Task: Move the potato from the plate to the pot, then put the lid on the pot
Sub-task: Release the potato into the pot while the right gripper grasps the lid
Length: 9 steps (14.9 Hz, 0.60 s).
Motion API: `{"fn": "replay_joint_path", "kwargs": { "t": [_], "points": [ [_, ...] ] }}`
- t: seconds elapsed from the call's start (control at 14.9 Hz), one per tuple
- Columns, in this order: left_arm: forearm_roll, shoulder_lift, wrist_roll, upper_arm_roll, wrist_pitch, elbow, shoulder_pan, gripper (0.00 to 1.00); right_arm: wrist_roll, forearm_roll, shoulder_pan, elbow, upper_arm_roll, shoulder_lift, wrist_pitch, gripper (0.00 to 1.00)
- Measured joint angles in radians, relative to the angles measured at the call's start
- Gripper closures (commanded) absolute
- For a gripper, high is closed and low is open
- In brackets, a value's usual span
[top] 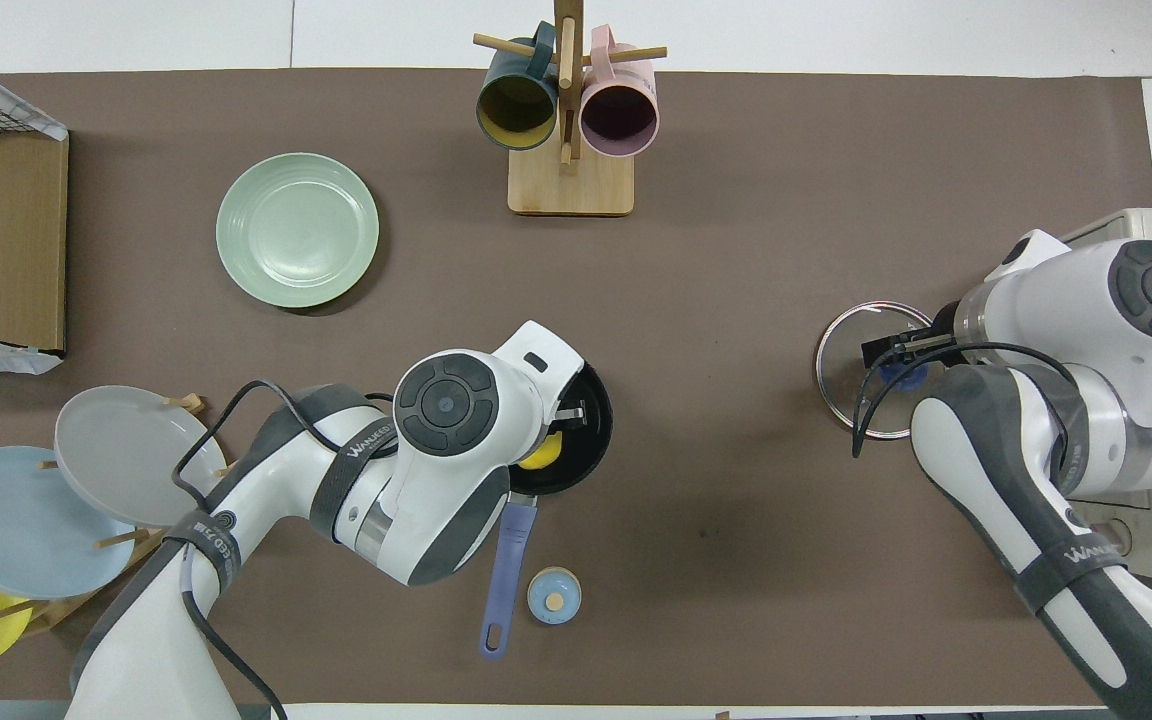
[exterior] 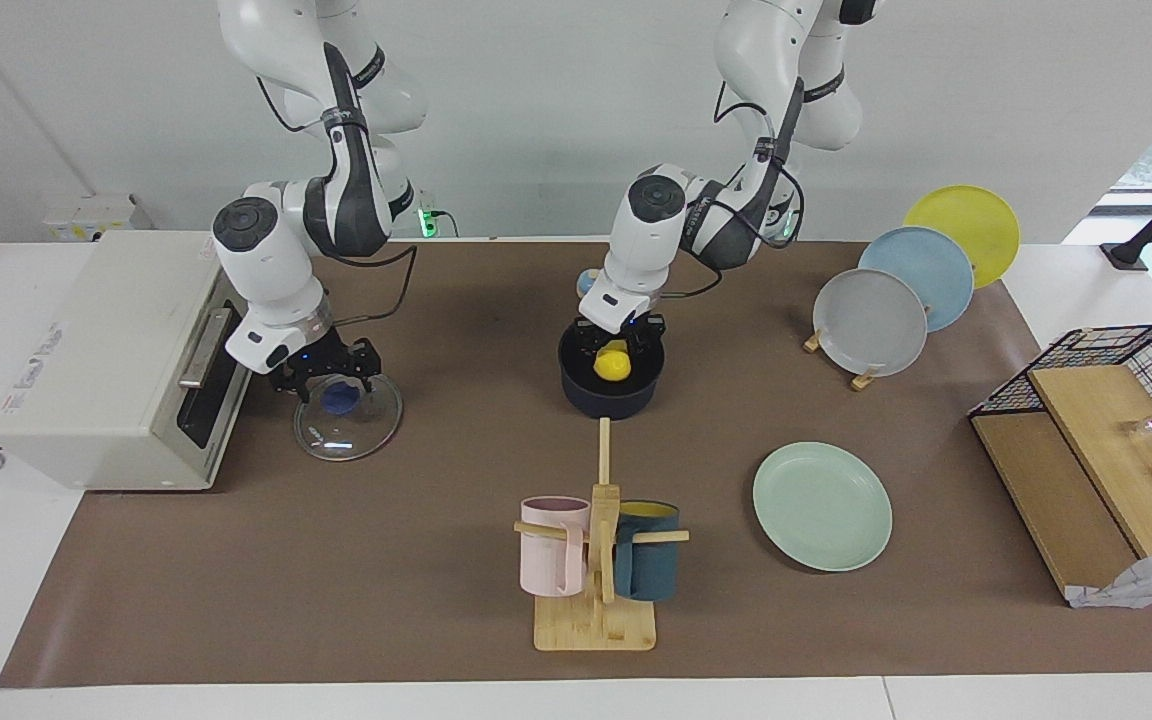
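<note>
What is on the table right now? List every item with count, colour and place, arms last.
Potato: 1, glossy yellow, at the pot's mouth under the left gripper.
Saucepan: 1, dark navy, mid-table, long blue handle.
Glass lid: 1, clear, blue knob, flat in front of the toaster oven.
Flat plate: 1, mint green, bare, toward the left arm's end.
Upright plates: 3, grey, light blue, yellow, in a wooden rack.
Mugs: 2, pink and teal, on a wooden mug tree.
Bell: 1, blue, beside the handle.
Toaster oven: 1, white.
Wire basket: 1, black.
Left gripper: over the saucepan.
Right gripper: open, over the lid's knob.
</note>
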Motion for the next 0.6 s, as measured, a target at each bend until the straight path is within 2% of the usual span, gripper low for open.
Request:
{"fn": "replay_joint_path", "kwargs": {
  "t": [0.34, 0.4, 0.47, 0.54, 0.6],
  "points": [
    [0.008, 0.023, -0.001, 0.001, 0.009, -0.003, -0.014, 1.0, -0.002, 0.001, -0.003, -0.011, 0.0, -0.001, 0.012, 0.0],
    [0.017, 0.024, -0.001, 0.001, 0.009, -0.003, -0.016, 0.68, -0.002, 0.001, -0.003, -0.018, 0.0, -0.002, 0.028, 0.0],
    [0.024, 0.024, -0.001, 0.001, 0.01, -0.003, -0.016, 0.3, -0.002, 0.001, -0.003, -0.029, 0.0, -0.001, 0.046, 0.0],
    [0.029, 0.024, -0.001, 0.001, 0.01, -0.003, -0.016, 0.01, -0.002, 0.001, -0.003, -0.04, 0.0, 0.0, 0.061, 0.0],
    [0.032, 0.024, -0.001, 0.001, 0.01, -0.003, -0.016, 0.0, -0.002, 0.001, -0.003, -0.049, 0.0, 0.003, 0.071, 0.0]
  ]
}}
